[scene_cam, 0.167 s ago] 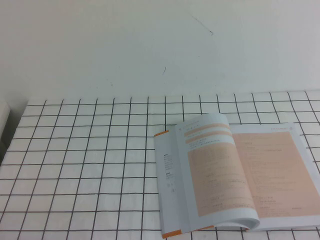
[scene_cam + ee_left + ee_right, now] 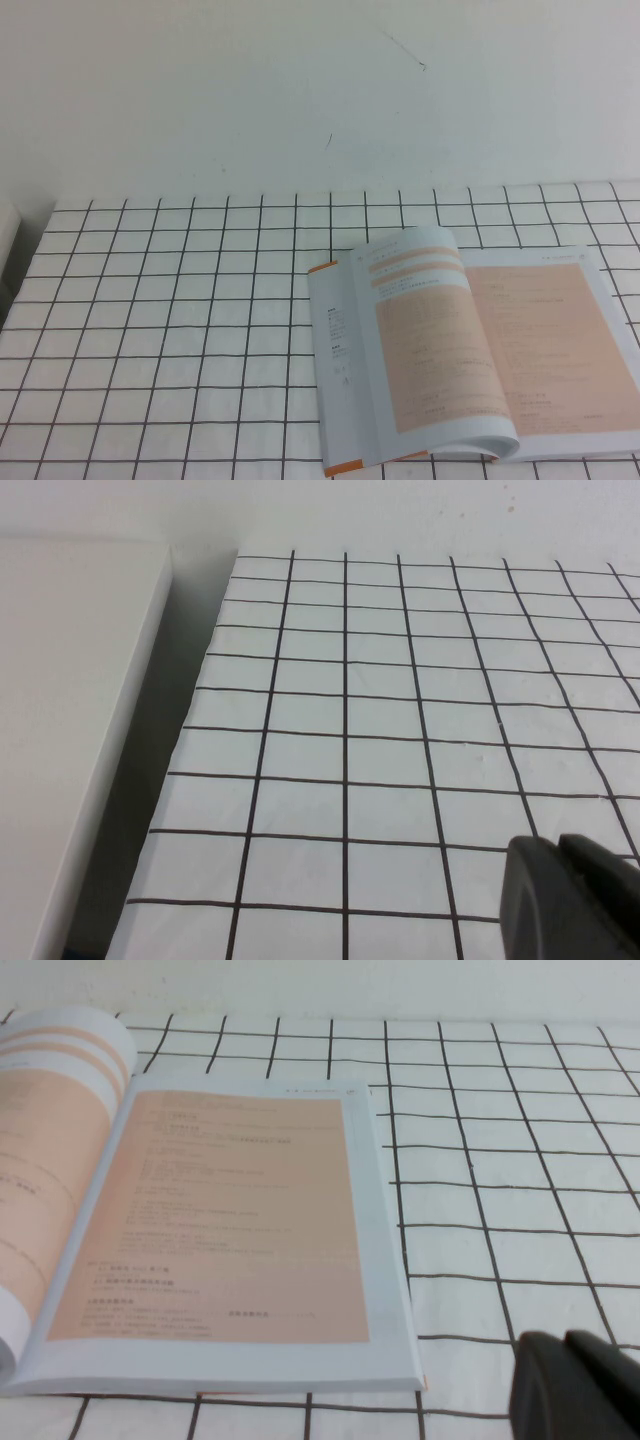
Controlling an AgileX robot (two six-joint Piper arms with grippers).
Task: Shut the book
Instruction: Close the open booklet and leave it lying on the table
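On the robot's right, toward the near edge of a white cloth (image 2: 180, 330) ruled with a black grid, the book (image 2: 470, 350) lies open, its outer right part running out of the high view. Its right-hand page lies flat, tinted pale orange inside a light blue-grey margin. The left-hand pages rise from the spine in a curled arch, and beside them a flat grey leaf with small print rests on the cloth. An orange cover edge shows at the book's far left corner and along its near left edge. The right gripper (image 2: 575, 1385) shows only as a dark tip in a corner of the right wrist view, over the cloth just beside the book's outer near corner and apart from it; I cannot tell whether it is spread or closed. The left gripper (image 2: 565, 890) likewise shows only as a dark tip, over bare grid on the cloth's left part, well apart from the book, and its state cannot be told either. A white flat surface (image 2: 70, 730) lies beside the cloth's left edge, a shadowed gap between them. Behind the cloth rises a plain white wall (image 2: 300, 90)
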